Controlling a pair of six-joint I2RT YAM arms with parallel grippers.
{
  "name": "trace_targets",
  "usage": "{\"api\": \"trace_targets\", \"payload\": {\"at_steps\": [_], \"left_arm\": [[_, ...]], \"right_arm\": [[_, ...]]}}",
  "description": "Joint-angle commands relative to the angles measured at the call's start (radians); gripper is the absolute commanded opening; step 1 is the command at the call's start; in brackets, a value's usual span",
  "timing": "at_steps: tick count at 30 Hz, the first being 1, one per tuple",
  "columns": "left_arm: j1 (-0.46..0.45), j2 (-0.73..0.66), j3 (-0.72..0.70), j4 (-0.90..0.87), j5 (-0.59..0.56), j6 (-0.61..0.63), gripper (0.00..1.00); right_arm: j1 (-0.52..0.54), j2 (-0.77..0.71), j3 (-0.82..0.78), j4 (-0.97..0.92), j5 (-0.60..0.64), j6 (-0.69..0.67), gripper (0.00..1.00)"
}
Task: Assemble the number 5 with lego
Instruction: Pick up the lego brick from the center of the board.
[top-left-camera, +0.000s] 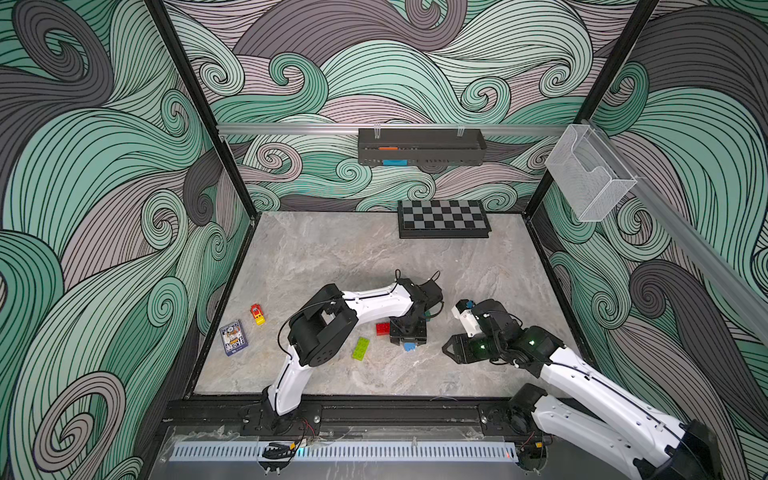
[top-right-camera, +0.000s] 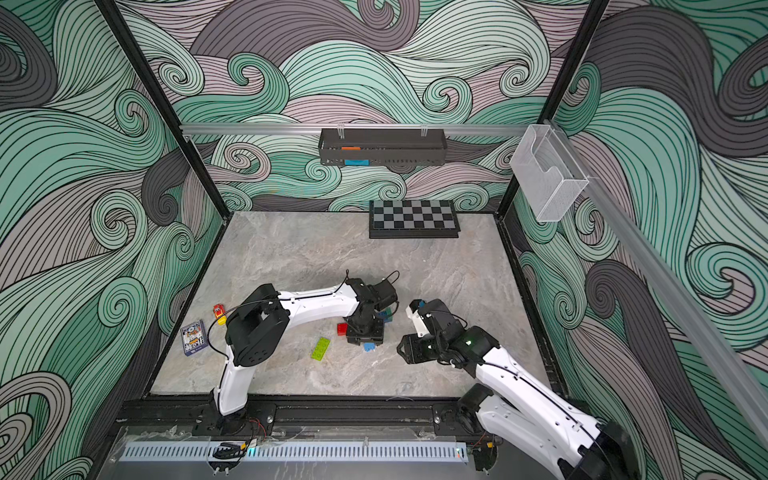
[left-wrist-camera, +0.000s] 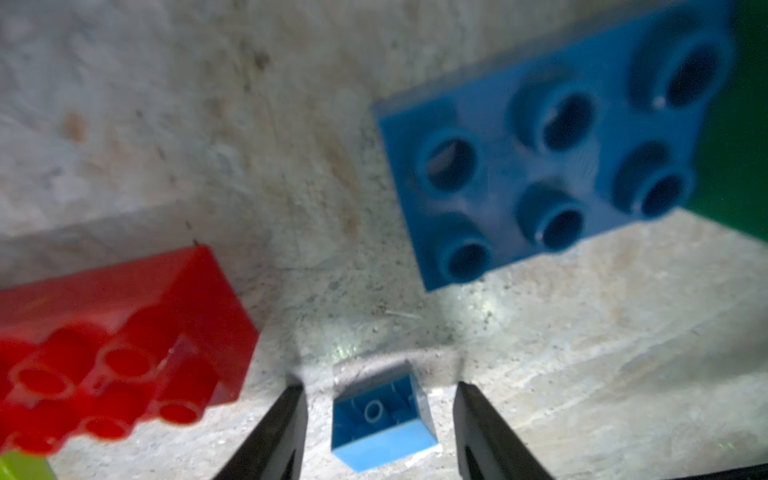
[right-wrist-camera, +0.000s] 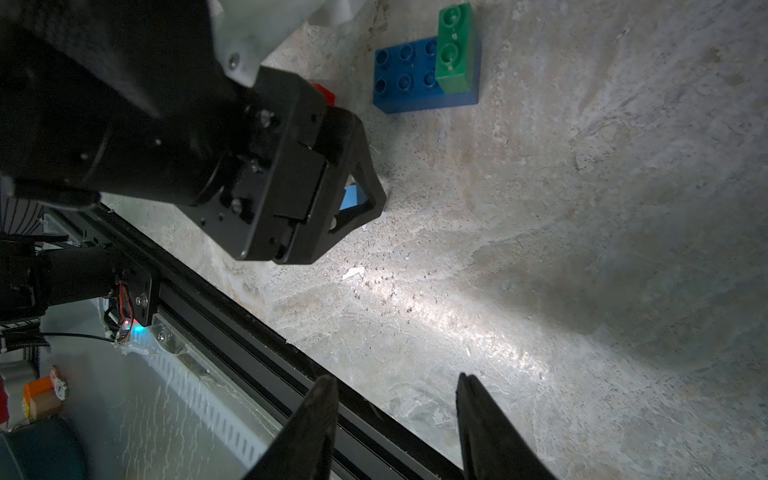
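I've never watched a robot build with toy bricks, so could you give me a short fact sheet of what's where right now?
Left gripper: open, straddling the light blue brick, not yet gripping
Right gripper: open, empty
Dark blue brick: on the table, dark green brick stacked on one end
Red brick: loose beside left gripper
Lime green brick: loose

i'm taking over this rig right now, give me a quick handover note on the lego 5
Left gripper: jaws open, straddling the small light blue brick, which lies tilted on the table, not gripped.
Right gripper: open, empty, off to the side.
Done: small dark green brick sits on one end of the long dark blue brick.
Loose: long red brick, long lime green brick.
Left: add the lime green, light blue and red bricks.
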Motion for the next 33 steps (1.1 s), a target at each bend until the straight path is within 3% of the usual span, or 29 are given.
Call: {"api": "trace_targets", "payload": {"at_steps": [1,9,14,33], "left_arm": [[-0.015,0.031,0.017,-0.025,-0.02,-0.034,0.56],[-0.016,0.04,0.037,-0.032,-0.043,-0.033,0.45],[-0.016,0.029,0.036,-0.06,-0.07,-0.035,0.49],[-0.03,0.004,0.015,-0.091,-0.085,-0.012,0.46]], "right_arm": [[-0.003,-0.01,-0.012,0.023,-0.023,-0.01,0.5],[-0.005,-0.008,-0.014,0.031,-0.027,-0.015,0.5],[-0.004,-0.008,-0.017,0.034,-0.028,-0.015,0.5],[-0.006,0.002,-0.017,0.045,-0.033,-0.022,0.5]]}}
